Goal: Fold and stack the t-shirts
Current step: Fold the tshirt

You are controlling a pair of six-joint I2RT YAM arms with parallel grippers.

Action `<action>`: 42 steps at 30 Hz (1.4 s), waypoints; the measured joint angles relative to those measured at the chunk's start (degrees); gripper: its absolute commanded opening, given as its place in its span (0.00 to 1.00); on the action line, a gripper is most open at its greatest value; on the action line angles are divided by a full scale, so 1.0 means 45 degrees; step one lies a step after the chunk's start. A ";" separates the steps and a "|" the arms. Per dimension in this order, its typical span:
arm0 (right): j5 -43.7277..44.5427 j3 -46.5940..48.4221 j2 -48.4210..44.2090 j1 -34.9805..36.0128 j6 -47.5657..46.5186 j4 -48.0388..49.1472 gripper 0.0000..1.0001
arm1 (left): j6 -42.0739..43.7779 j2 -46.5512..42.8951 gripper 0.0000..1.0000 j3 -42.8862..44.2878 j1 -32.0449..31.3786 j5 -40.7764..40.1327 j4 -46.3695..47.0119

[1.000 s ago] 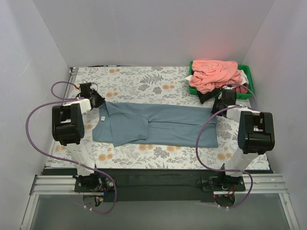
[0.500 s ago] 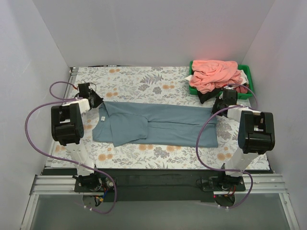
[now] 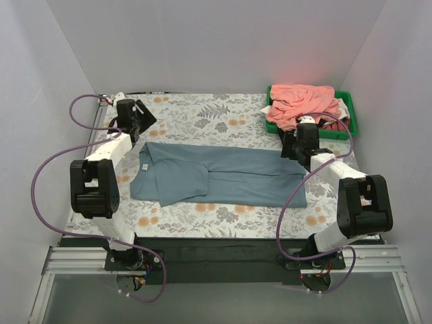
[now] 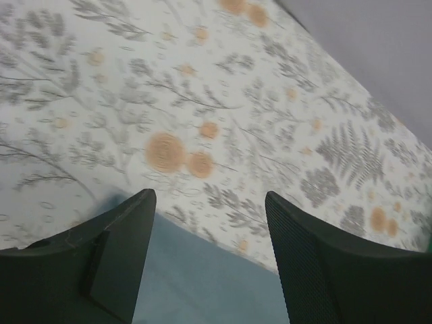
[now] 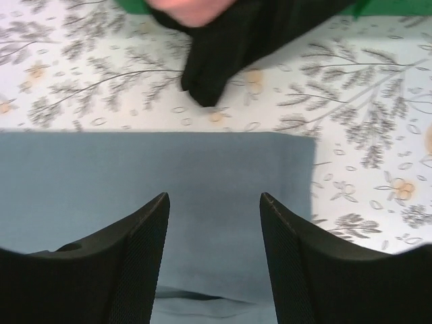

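Across the middle of the flowered table cover (image 3: pixel 202 118) you have the grey-blue shirt (image 3: pixel 229 174) lying flat, folded into a long band, collar end to the left and hem end to the right. At the far right corner sits a green bin (image 3: pixel 349 115) heaped with salmon-pink shirts (image 3: pixel 300 101). A black piece (image 5: pixel 226 40) spills over its near rim onto the cover and ends just beyond the shirt's far right corner, not touching it. Your right gripper (image 5: pixel 214 202) hovers over that hem end, fingers apart with nothing between them, and the bin and black piece lie straight ahead of it. Your left gripper (image 4: pixel 209 202) is raised at the far left, beyond the collar end. Its fingers are also apart and hold nothing, with bare cover below and only an edge of the shirt showing between them. Purple cables (image 3: pixel 47 175) loop wide off the left arm, and another crosses the right hem.

From above, the right arm hides the shirt's far right corner. Cloth covers part of the bin's near rim, and the darker and white scraps under the pink heap are too small for you to tell apart. Both wrist views cut the fingers off at the bottom edge
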 measured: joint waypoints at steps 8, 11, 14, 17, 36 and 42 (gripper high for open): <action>-0.1035 0.0000 0.0355 0.1268 0.0005 -0.0024 0.61 | -0.1287 -0.0136 0.66 -0.1379 -0.2030 0.1787 0.0709; -0.1710 -0.0010 0.0704 0.1292 0.0058 -0.0034 0.60 | -0.1613 0.0267 0.66 -0.2113 -0.1851 0.2089 0.0719; -0.2327 -0.0034 0.0913 0.1292 0.0131 -0.0034 0.59 | -0.1787 0.0529 0.66 -0.2676 -0.1724 0.2191 0.0675; -0.2856 -0.0175 0.0971 0.1292 0.0272 0.0000 0.59 | -0.1836 0.0491 0.66 -0.2861 -0.1676 0.2127 0.0797; -0.4614 -0.0976 0.1195 0.1506 0.1127 0.0840 0.57 | -0.0457 0.3376 0.67 0.0758 -0.1545 0.1190 0.0699; -0.4697 -0.1700 0.0510 0.2744 0.1637 0.0923 0.57 | 0.0282 0.5430 0.68 0.3657 -0.1481 0.1656 0.0554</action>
